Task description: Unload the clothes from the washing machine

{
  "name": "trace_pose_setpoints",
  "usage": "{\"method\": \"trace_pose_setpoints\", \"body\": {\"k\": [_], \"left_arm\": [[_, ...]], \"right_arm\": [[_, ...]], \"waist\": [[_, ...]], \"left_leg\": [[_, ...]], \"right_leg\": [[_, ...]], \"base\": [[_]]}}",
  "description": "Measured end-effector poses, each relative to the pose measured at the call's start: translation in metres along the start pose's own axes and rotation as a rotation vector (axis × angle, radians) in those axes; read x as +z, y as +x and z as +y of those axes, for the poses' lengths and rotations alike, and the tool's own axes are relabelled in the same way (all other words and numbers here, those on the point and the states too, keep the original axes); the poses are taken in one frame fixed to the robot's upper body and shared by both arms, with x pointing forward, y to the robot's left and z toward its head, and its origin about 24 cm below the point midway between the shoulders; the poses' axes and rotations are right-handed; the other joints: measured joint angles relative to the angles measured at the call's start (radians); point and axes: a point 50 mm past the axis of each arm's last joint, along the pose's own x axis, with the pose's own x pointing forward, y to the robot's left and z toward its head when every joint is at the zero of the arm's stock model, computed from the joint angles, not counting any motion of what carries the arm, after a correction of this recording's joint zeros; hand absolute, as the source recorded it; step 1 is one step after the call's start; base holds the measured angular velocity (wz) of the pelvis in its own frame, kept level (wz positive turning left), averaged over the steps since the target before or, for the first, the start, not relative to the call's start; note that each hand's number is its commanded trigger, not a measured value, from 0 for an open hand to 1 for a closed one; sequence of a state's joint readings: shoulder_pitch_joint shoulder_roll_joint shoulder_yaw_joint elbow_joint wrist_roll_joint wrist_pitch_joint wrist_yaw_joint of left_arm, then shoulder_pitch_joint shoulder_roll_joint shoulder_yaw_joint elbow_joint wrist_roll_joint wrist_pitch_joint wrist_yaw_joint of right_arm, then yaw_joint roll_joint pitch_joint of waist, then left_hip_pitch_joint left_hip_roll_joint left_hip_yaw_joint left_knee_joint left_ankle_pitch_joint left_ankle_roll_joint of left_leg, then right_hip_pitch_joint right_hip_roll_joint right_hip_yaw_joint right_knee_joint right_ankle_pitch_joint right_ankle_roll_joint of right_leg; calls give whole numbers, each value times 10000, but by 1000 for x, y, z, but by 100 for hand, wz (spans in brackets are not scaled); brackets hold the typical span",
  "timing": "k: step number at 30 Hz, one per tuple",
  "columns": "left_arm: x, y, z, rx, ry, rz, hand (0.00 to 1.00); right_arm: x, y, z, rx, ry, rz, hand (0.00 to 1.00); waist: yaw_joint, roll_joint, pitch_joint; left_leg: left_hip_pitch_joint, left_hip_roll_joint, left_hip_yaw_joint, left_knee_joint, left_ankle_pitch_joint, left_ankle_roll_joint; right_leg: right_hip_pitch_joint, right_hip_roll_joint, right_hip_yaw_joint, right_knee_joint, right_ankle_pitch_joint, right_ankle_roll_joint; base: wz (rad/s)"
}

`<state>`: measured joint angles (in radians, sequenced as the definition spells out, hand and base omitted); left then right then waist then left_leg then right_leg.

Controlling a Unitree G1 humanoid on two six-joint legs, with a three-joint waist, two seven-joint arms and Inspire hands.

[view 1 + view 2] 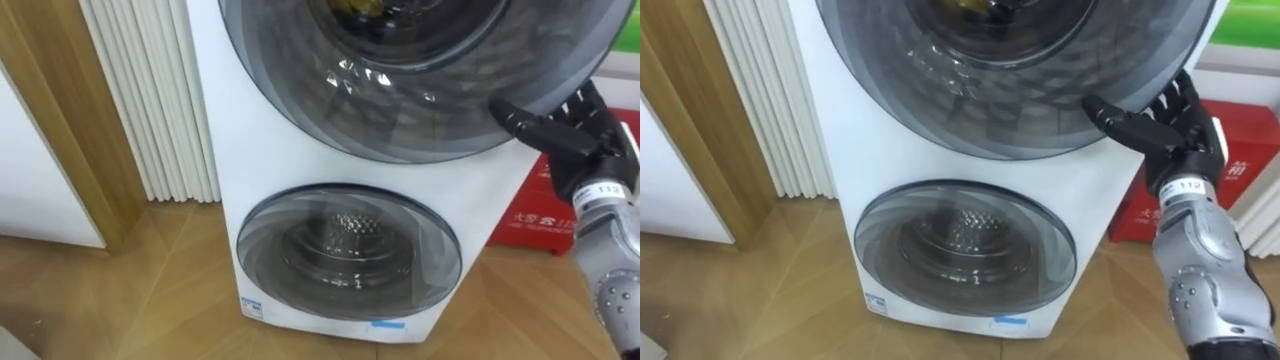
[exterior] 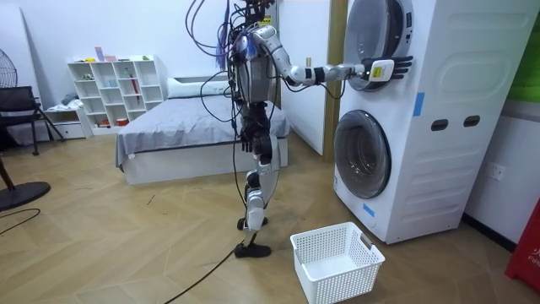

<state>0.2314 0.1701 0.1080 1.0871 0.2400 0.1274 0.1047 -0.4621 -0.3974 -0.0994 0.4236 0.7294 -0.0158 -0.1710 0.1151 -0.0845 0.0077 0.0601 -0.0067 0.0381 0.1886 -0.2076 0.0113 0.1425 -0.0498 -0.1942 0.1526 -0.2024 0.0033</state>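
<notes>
A yellowish bundle (image 1: pixel 362 8), apparently cloth, is seen inside the white stacked washing machine (image 1: pixel 250 160), behind the dark round glass of its upper door (image 1: pixel 400 110). At that door's right rim the black right hand (image 1: pixel 572 135) is held released, fingers straight, thumb laid against the rim. Below sits the lower glass door (image 1: pixel 348 250), closed. A white plastic lattice basket (image 2: pixel 337 262) is set on the floor before the machine.

Bed (image 2: pixel 186 127) w/ grey cover, white shelf unit (image 2: pixel 118 89), blk chair (image 2: pixel 17 105), red box (image 1: pixel 1245 160)
</notes>
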Motion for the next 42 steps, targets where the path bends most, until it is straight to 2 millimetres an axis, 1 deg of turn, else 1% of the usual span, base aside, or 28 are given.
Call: {"method": "trace_pose_setpoints", "body": {"k": [2, 5, 7, 15, 22, 25, 27, 28, 30, 32, 34, 36, 37, 38, 39, 40, 42], "left_arm": [[0, 0, 0, 29, 147, 33, 0], [1, 0, 1, 81, 383, 58, 0], [1, 0, 2, 84, 392, 97, 0], [2, 0, 3, 43, 495, 64, 0], [2, 0, 4, 59, 493, -8, 0], [3, 1, 5, 98, 483, -44, 0], [4, 1, 7, 169, 426, -74, 0], [4, 1, 8, 198, 422, -89, 0], [5, 1, 9, 255, 437, -100, 0], [6, 1, 9, 249, 456, -149, 0], [8, 1, 8, 239, 496, -234, 0], [9, 1, 5, 115, 746, -348, 0], [10, 1, 4, 86, 770, -386, 0], [8, 1, 2, 32, 861, -374, 0], [12, 1, 2, 23, 851, -533, 0], [13, 1, 2, 14, 812, -610, 0], [16, 1, 2, 2, 745, -828, 0]], "right_arm": [[0, 0, 0, 3, 34, 95, 0], [6, 4, 1, 95, -105, 107, 0], [5, 4, 2, 142, -204, 180, 0], [4, 7, 1, 126, -529, 423, 0], [10, 12, 5, 157, -550, 371, 0], [13, 13, 11, 312, -637, 232, 0], [20, 11, 21, 582, -1034, -51, 0], [21, 11, 23, 638, -1042, -98, 0], [26, 6, 32, 1038, -1287, -451, 0], [29, 1, 35, 1112, -1415, -695, 0], [27, -8, 34, 1281, -1823, -917, 0], [17, -27, 36, 1653, -1878, -1137, 0], [15, -31, 38, 1764, -1889, -1165, 0], [9, -40, 39, 1942, -1979, -1230, 0], [4, -49, 38, 2177, -1995, -1222, 0], [0, -54, 37, 2309, -2022, -1138, 0], [-16, -70, 35, 2859, -2505, -638, 0]], "waist": [[-12, -14, 0], [-4, -27, -2], [-4, -57, -5], [-27, -310, -2], [-16, -320, -2], [-17, -310, -8], [-60, -287, -22], [-70, -283, -24], [-91, -235, -53], [-50, -180, -81], [-57, -99, -85], [3, 105, -80], [-17, 153, -76], [-47, 225, -70], [-74, 253, -63], [-69, 261, -58], [-95, 259, -62]], "left_leg": [[-9, -13, -126, -2, 0, 0], [-62, -25, -165, -11, 0, 0], [-48, -31, -208, -17, 1, 1], [-104, -44, -336, -12, 1, 1], [-292, -54, -326, 52, 1, 1], [-405, -47, -266, 98, 2, 0], [-519, -42, -211, 164, 2, 0], [-526, -41, -193, 163, 2, 0], [-511, -41, -141, 162, 2, 0], [-493, -41, -114, 160, 2, 0], [-457, -40, -114, 157, 2, 0], [-120, -3, -187, 54, 2, 0], [-36, 4, -187, 38, 2, 0], [78, 8, -176, 2, 1, 0], [134, 19, -147, -31, 2, -1], [168, 35, -144, -65, 2, -1], [243, 92, -150, -193, 1, -2]], "right_leg": [[16, 1, -13, 2, 0, 0], [-2, -1, -8, 10, 0, 0], [-7, -7, -10, 14, 0, 1], [-30, -8, -44, -4, 0, 0], [-207, -16, -22, -1, 1, 2], [-316, -10, 12, -1, 1, 2], [-406, -10, 27, 6, 1, 2], [-423, -10, 39, 5, 1, 2], [-437, -11, 144, 9, 1, 2], [-448, -9, 233, 10, 1, 2], [-431, -6, 273, 10, 1, 2], [-334, 10, 320, 122, 1, 2], [-278, 11, 325, 140, 1, 2], [-133, 17, 332, 116, 1, 2], [-81, 29, 352, 127, 1, 3], [-86, 43, 396, 144, 1, 2], [-114, 105, 534, 148, 2, 1]], "base": [[5], [-1], [-2], [0], [-1], [-5], [-5], [-6], [-8], [-10], [-9], [-19], [-18], [-7], [-6], [-10], [-15]]}}
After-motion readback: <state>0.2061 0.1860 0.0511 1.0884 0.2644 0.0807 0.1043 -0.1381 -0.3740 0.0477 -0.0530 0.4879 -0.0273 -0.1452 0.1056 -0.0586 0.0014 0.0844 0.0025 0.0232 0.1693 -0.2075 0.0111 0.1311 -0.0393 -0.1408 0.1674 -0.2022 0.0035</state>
